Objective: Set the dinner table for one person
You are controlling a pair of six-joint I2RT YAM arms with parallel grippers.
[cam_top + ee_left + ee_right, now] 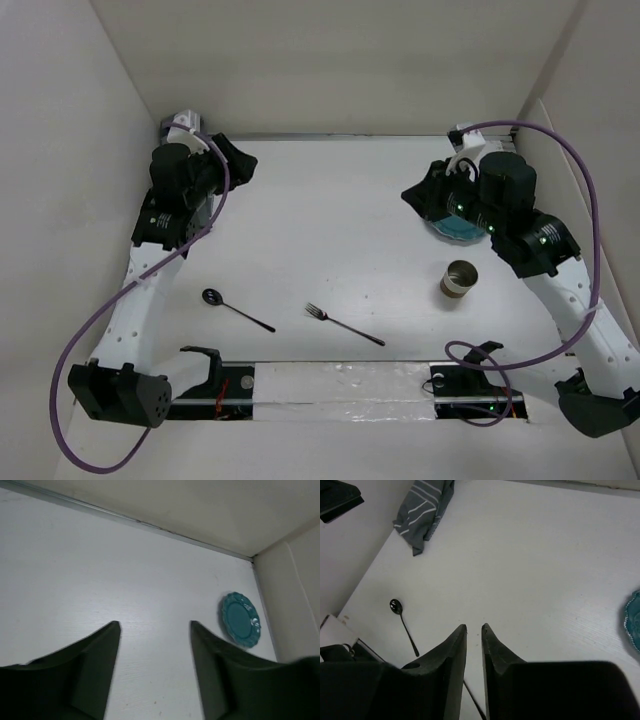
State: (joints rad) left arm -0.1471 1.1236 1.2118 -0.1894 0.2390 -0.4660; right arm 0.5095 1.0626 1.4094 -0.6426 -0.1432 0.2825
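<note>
The white dinner table [330,230] holds a teal plate [452,230] at the right, partly under my right arm. A brown cup [459,279] stands in front of the plate. A black spoon [235,308] and a fork [343,324] lie near the front edge. A dark grey striped placemat [425,510] lies bunched in the far left corner. My left gripper [240,162] hovers there, open and empty [155,625]. My right gripper [413,193] hangs left of the plate, its jaws almost together with nothing between them [473,626].
White walls close in the table at the left, back and right. The plate also shows in the left wrist view [241,619], close to the right wall. The spoon [402,622] and the fork's handle [472,700] show in the right wrist view.
</note>
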